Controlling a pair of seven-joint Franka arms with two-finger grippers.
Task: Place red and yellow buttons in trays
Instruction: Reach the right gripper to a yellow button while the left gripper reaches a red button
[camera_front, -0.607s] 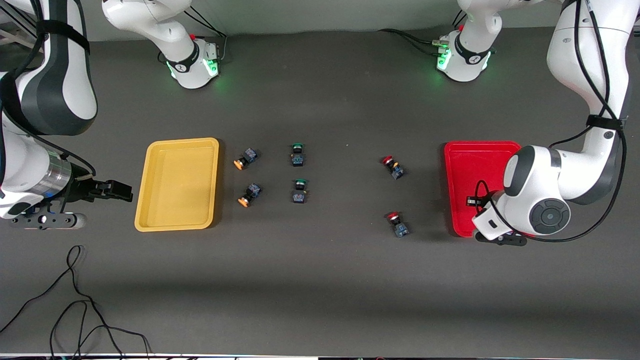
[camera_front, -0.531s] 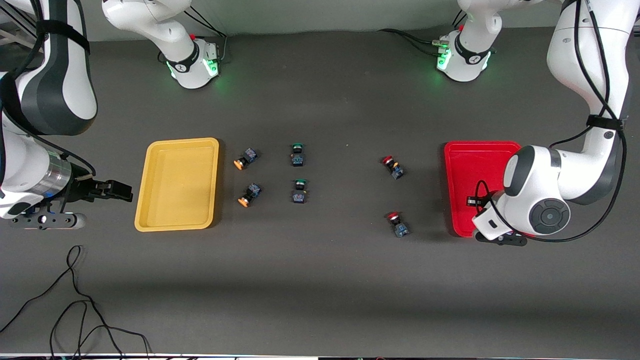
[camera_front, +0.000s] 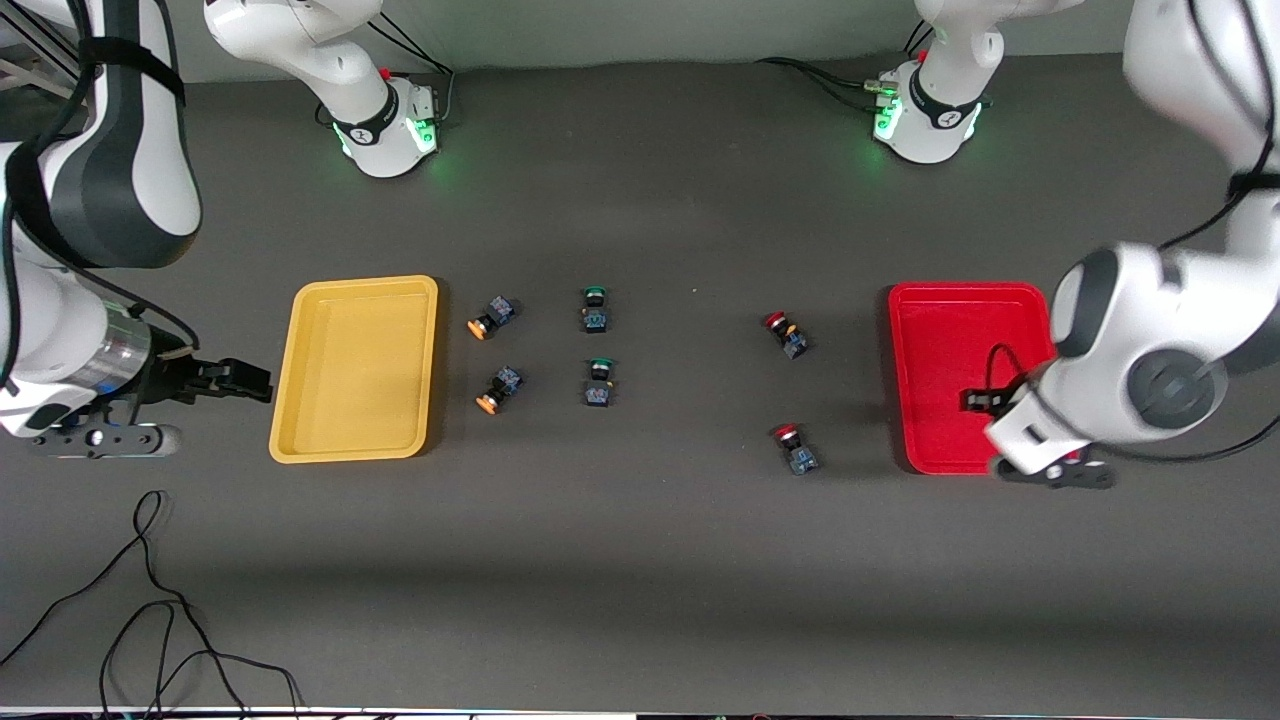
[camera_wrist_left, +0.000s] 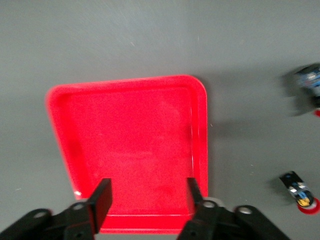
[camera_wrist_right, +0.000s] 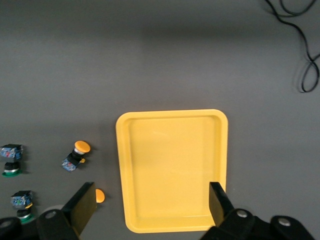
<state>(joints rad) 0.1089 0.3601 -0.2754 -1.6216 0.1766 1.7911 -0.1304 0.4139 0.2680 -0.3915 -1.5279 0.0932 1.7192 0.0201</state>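
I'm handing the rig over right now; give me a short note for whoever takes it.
Left claw: open, empty, over the red tray.
Right claw: open, empty, over the yellow tray.
Both red buttons and both yellow buttons lie on the table between the trays.
Done: nothing placed.
Left: all four buttons; skip the two green-capped ones.

Front view: table (camera_front: 640, 560) seen from high above, facing both arm bases. Left wrist view: red tray (camera_wrist_left: 135, 150) seen straight down from close over it. Right wrist view: yellow tray (camera_wrist_right: 172, 170) seen likewise. Both trays shared with the front view.
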